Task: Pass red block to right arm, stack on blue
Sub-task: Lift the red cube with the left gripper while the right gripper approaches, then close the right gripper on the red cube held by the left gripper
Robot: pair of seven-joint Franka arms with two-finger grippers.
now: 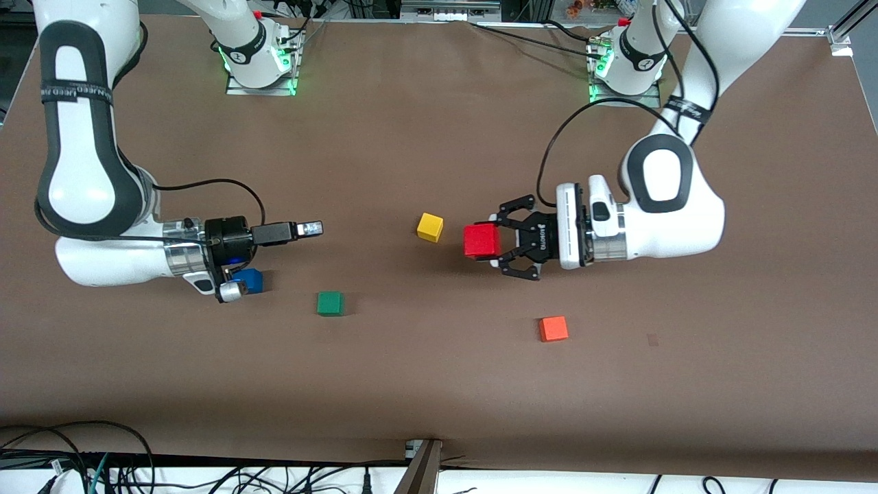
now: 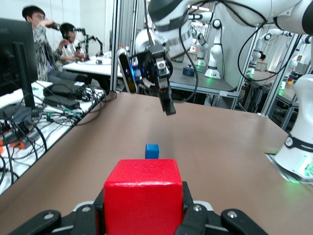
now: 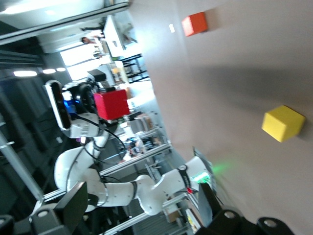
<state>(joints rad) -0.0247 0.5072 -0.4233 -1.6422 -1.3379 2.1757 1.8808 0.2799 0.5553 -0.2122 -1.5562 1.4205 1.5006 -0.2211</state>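
Gripping the red block (image 1: 481, 241) between its clenched claw-like fingers, the left gripper (image 1: 495, 241) is held level above the brown table (image 1: 439, 384), pointed toward the right arm's end; the block is carried clear of the surface, just beside the yellow cube (image 1: 430, 227) as seen from the front. Lettering that appears to read "ROBOTIQ" is seen on the black body of this gripper, though it is small. In the left wrist view the red block (image 2: 143, 196) is seen clamped from both sides by the black linkage fingers (image 2: 195, 220), with the blue cube (image 2: 152, 151) resting on the table farther off and the right arm's slim gripper (image 2: 168, 105) hanging in the air above it.

The right gripper (image 1: 312, 228) is held level over the table at the right arm's end, its straight fingers spread apart and nothing between them; it is aimed toward the left gripper, well apart from it. The blue cube (image 1: 250, 280) is partly hidden under the right wrist. A black band on the right arm (image 1: 75, 171) bears white writing that cannot be read with certainty.

Nearer to the front camera, a green cube (image 1: 330, 302) and an orange cube (image 1: 553, 328) are set on the table, well apart from each other
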